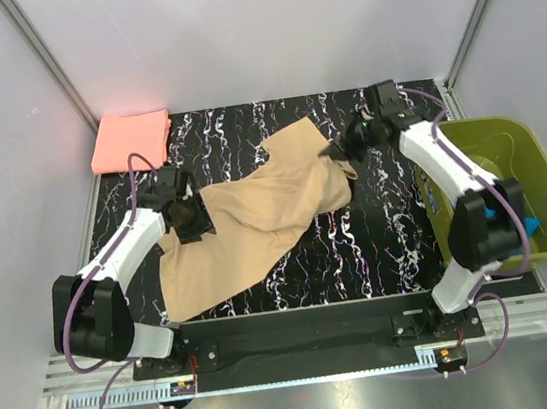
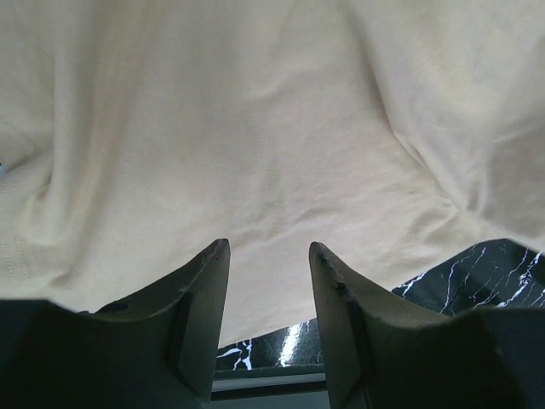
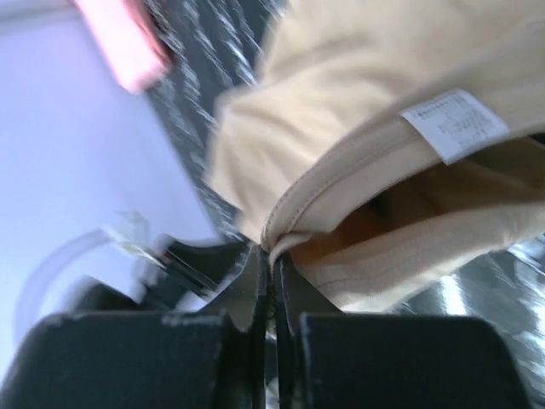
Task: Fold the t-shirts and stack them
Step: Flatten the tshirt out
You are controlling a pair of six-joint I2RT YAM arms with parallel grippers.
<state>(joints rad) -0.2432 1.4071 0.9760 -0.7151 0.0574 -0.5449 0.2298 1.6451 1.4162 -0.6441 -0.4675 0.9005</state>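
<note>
gripped edge of tan shirt [image 1: 256,222] with right pincer [image 3: 272,260]; held left pincer [image 2: 268,251] released, perhaps touching cloth; flanked by pink shirt [image 1: 130,140], green basket [image 1: 541,169].

right claw [image 3: 272,260] | clamped on tan t-shirt [image 3: 358,60] collar seam | label [image 3: 456,123] showing

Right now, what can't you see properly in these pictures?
- Top view: the right arm covers part of the green basket and its inside.
- Right wrist view: the tag on the tan shirt has print too small to read; the pink shirt is blurred.
- Left wrist view: the tan shirt hides most of the table.
</note>
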